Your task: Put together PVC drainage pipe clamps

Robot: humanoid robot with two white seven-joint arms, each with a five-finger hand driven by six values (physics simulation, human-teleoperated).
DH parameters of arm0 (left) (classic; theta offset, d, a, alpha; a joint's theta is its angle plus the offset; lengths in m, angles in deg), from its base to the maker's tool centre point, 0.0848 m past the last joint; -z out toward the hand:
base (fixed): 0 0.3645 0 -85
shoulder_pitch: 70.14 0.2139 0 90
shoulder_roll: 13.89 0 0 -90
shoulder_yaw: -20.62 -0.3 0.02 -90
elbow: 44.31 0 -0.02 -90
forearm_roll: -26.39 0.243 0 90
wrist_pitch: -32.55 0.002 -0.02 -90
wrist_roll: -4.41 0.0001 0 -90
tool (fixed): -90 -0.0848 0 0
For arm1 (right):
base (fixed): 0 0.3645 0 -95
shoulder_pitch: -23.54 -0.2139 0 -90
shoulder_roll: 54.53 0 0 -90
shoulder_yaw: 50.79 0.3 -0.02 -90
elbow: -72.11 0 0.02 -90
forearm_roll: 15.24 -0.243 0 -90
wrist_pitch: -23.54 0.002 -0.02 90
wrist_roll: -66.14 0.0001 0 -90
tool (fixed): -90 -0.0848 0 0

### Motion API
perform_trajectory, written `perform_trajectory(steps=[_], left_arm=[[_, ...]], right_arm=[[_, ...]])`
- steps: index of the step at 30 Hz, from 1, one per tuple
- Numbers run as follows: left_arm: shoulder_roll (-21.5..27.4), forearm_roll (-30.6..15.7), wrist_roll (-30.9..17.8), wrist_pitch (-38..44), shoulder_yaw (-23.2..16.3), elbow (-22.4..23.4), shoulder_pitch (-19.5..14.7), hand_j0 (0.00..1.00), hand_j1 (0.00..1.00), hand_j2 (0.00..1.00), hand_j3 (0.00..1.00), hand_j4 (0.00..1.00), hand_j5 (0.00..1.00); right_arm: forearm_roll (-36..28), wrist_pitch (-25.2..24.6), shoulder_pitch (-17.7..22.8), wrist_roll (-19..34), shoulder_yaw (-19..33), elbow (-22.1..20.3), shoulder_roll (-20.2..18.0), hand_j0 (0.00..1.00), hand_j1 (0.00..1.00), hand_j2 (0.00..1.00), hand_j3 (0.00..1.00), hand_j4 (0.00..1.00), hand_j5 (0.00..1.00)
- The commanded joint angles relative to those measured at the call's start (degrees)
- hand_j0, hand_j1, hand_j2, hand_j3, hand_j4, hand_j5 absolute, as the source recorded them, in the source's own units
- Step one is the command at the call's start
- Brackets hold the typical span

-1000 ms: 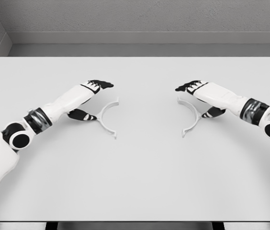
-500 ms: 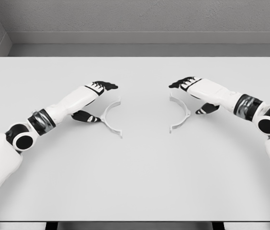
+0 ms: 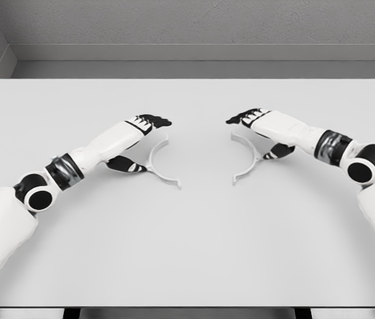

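Observation:
Two white half-ring clamp pieces lie on the pale table (image 3: 187,252), their open sides facing each other. My left hand (image 3: 146,145) is open around the left clamp half (image 3: 154,166), black fingers over its top end and thumb (image 3: 126,165) behind the arc. My right hand (image 3: 255,137) is open around the right clamp half (image 3: 250,163) the same way, thumb (image 3: 274,152) behind it. A gap of roughly a hand's width separates the two halves near the table's middle.
A grey wall (image 3: 194,26) runs behind the table's far edge. The table's front edge (image 3: 187,307) shows at the bottom of the picture. Both forearms lie low over the surface.
Both hands have slid inward toward the table's middle, each pushing its clamp half along. The gap between the two halves has shrunk.

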Motion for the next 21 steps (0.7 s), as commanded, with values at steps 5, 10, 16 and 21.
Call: perform_trajectory(steps=[5, 10, 16, 21], left_arm=[[-0.17, -0.44, 0.10, 0.02, 0.04, -0.11, 0.00, 1.00, 1.00, 1.00, 1.00, 1.00, 1.00], [-0.17, -0.35, 0.01, 0.02, 0.04, -0.90, 0.70, 1.00, 1.00, 1.00, 1.00, 1.00, 1.00], [0.44, -0.09, 0.10, 0.02, 0.74, -0.02, 0.09, 1.00, 1.00, 1.00, 1.00, 1.00, 1.00], [0.62, -0.35, 0.10, 0.02, 1.01, 0.59, -0.26, 1.00, 1.00, 1.00, 1.00, 1.00, 1.00]], right_arm=[[-0.38, -0.14, -0.35, -0.02, -0.78, 0.12, 1.06, 1.00, 1.00, 1.00, 1.00, 1.00, 1.00], [-0.38, -0.42, -0.35, 0.07, -2.54, -0.67, 1.23, 1.00, 1.00, 1.00, 1.00, 1.00, 1.00], [-0.29, -0.60, -0.70, 0.51, -2.63, -0.76, 2.73, 1.00, 1.00, 1.00, 1.00, 1.00, 1.00], [-0.20, -1.13, -1.23, 0.51, -3.51, -0.76, 3.34, 1.00, 1.00, 1.00, 1.00, 1.00, 1.00]])
